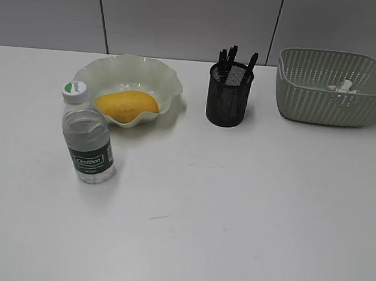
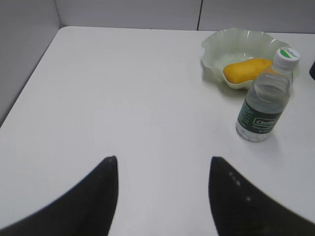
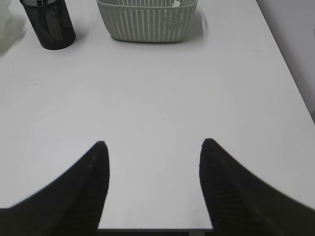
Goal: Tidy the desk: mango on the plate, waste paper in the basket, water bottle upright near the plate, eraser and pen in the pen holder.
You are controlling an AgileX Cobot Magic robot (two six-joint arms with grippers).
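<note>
Desk (image 1: 233,222) white, bare in front; grey panelled wall behind. Left hand (image 2: 162,167), right hand (image 3: 153,150) spread wide, holding nothing.

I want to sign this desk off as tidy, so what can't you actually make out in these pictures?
- Eraser: exterior view, the pen holder's black mesh hides anything low inside; only dark pens stick out.
- Waste paper: the basket wall hides most of it.
- Plate: right wrist view, cut off by the left edge.
</note>
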